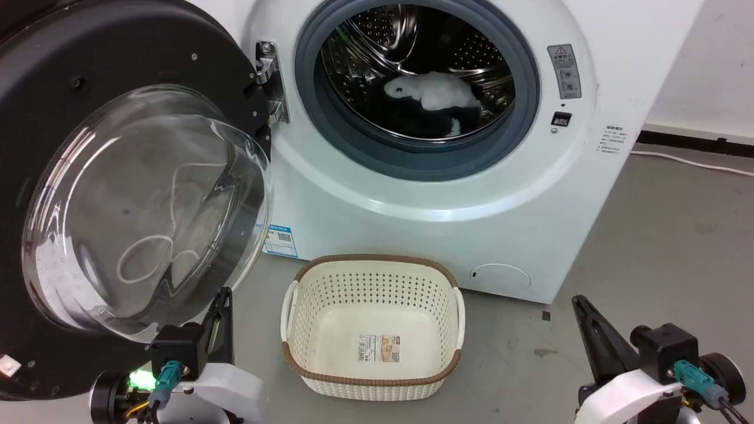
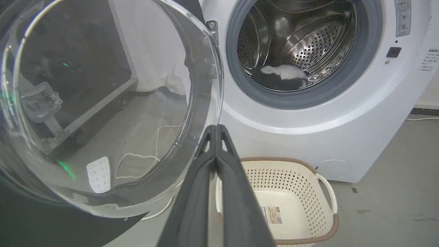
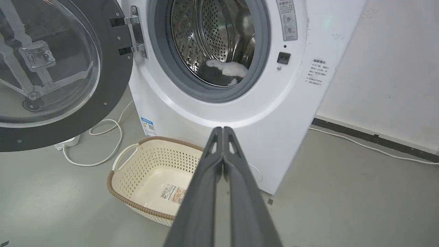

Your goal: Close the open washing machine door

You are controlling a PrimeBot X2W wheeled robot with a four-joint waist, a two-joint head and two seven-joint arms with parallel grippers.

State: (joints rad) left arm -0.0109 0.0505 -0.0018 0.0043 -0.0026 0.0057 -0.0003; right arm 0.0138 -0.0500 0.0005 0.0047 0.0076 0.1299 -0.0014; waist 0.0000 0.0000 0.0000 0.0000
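Note:
The washing machine point(image 1: 471, 200) is white, and its steel drum holds a white and a dark piece of laundry point(image 1: 433, 97). The washing machine door point(image 1: 88, 106) stands swung wide open to the left, black-rimmed, its clear glass bowl bulging outward. My left gripper point(image 1: 222, 292) is shut and empty, its tips close under the bowl's lower edge; whether they touch it I cannot tell. In the left wrist view the left gripper point(image 2: 216, 127) points past the door point(image 2: 103, 103) toward the washing machine point(image 2: 308, 116). My right gripper point(image 1: 578, 300) is shut, low at the right, clear of everything.
A cream perforated basket point(image 1: 294, 306) with a brown rim sits empty on the grey floor in front of the machine, between my arms. A white cable point(image 3: 109, 137) loops on the floor under the door. A black skirting strip point(image 1: 695, 141) and another cable run along the wall at right.

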